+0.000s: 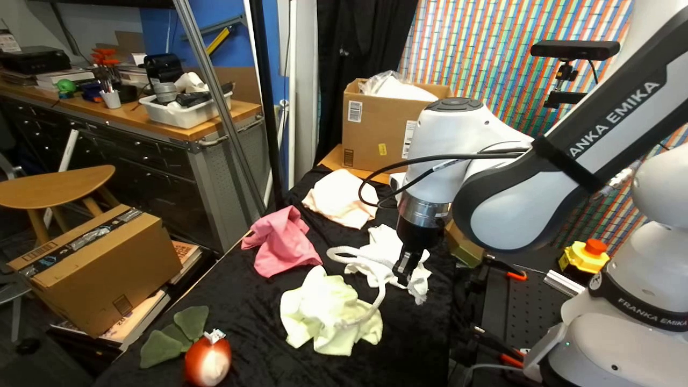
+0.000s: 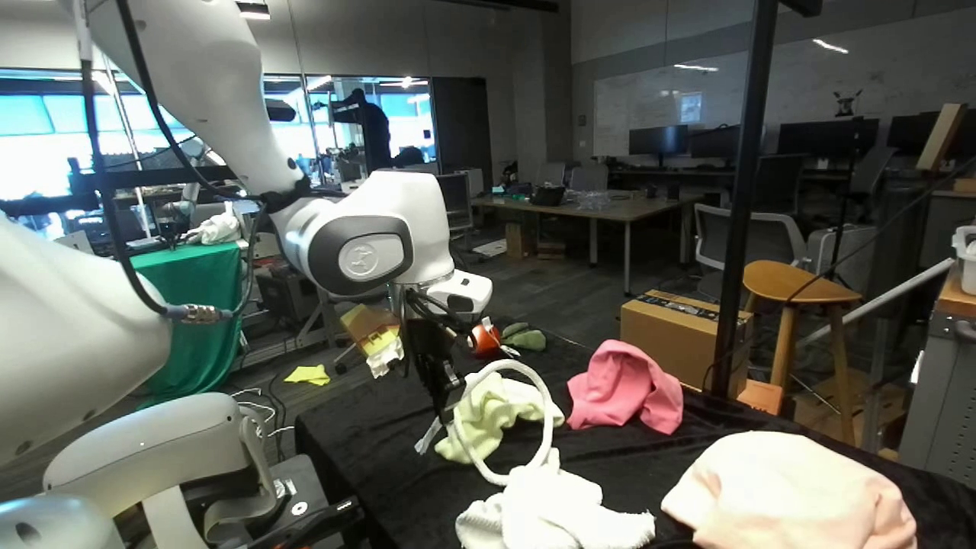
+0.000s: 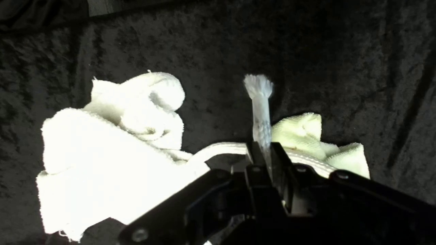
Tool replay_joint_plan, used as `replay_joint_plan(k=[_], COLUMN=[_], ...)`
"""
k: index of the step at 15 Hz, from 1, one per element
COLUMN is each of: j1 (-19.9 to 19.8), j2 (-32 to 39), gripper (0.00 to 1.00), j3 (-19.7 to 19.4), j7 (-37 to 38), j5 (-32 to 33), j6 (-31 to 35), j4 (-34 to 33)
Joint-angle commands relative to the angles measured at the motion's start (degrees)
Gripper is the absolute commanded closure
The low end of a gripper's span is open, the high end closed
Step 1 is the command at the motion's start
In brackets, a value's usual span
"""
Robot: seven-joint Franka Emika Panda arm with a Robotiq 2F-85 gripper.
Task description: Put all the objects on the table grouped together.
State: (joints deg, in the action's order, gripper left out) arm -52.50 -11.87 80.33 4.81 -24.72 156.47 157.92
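Four rags lie on the black-covered table [image 1: 242, 322]. In an exterior view, the white rag [image 1: 382, 241] has the pale green rag [image 1: 322, 314] nearer the camera, the pink rag [image 1: 285, 244] to its left and the peach rag [image 1: 341, 199] farther back. Near the white rag, the gripper [image 3: 264, 146] is clenched on a white rope [image 3: 261, 117], whose frayed end pokes out past the jaws; whether its loop touches the white rag is hard to tell. Well apart, towards the camera, sits a red round thing [image 1: 208, 363]; beyond the white rag, a cardboard box [image 1: 376, 134].
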Motion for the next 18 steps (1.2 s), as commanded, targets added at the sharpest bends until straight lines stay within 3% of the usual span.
replay_joint_plan(k=[1, 5, 10, 14, 15, 18], j1=[-3.18, -5.01, -3.68, -0.40, 6.36, 15.98], j2=[3.05, 3.53, 0.22, -2.26, 0.68, -0.27], gripper=[0.64, 0.34, 0.00, 0.00, 0.00, 0.00], j3=[4.96, 5.30, 1.47, -4.11, -12.52, -24.71], j7=[2.92, 3.25, 3.32, 1.16, 5.57, 4.11], j5=[0.28, -0.21, -0.54, -0.85, 6.50, 12.09], j6=[3.39, 3.01, -2.20, -9.15, -9.46, -15.79], j4=[-1.26, -1.77, -3.34, -6.87, -7.22, -10.39])
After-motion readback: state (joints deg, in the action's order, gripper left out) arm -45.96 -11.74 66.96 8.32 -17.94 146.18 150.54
